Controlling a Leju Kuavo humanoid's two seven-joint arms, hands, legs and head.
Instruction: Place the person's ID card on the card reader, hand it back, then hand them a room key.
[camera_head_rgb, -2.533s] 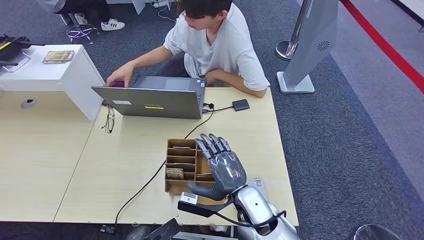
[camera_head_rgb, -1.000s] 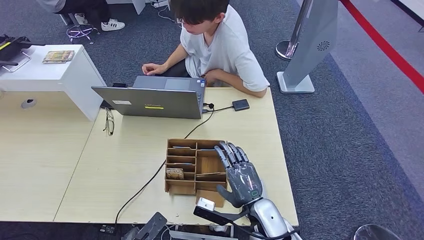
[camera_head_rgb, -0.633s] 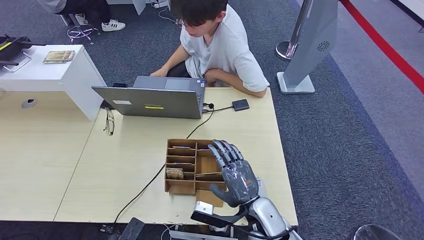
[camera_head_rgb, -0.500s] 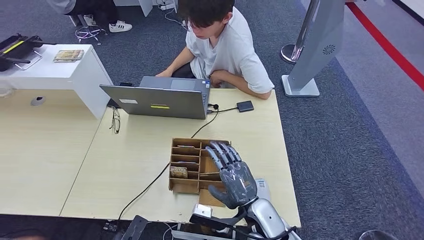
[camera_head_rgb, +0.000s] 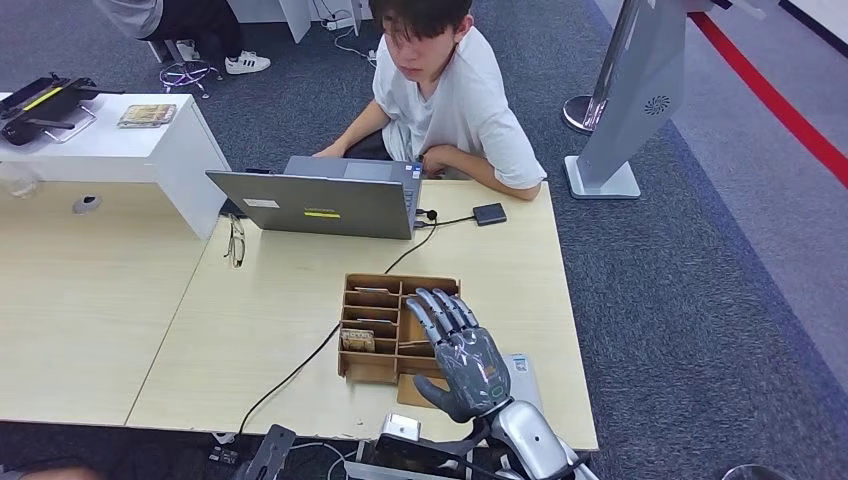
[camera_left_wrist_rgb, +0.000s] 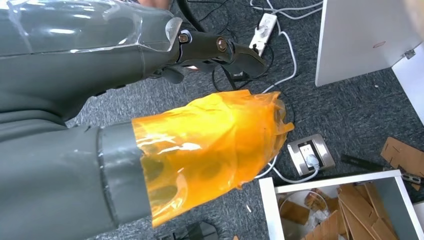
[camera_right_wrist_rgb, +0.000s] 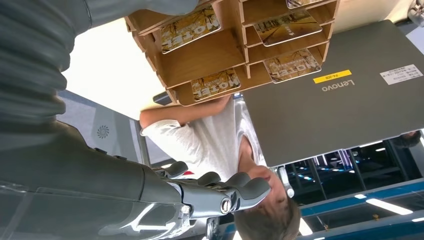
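Drawn back toward the table's near edge, the empty, spread right hand (camera_head_rgb: 462, 358) hovers over the wooden key-card organizer (camera_head_rgb: 375, 322), so no room key is picked yet; the left hand's state cannot be told.

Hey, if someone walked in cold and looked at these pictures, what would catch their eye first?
Probably the robot's right hand, fingers spread and holding nothing, raised over the wooden organizer near the table's front edge. Next, the person in a white shirt seated at the far side behind a grey laptop. In the left wrist view, orange film wraps the left hand.
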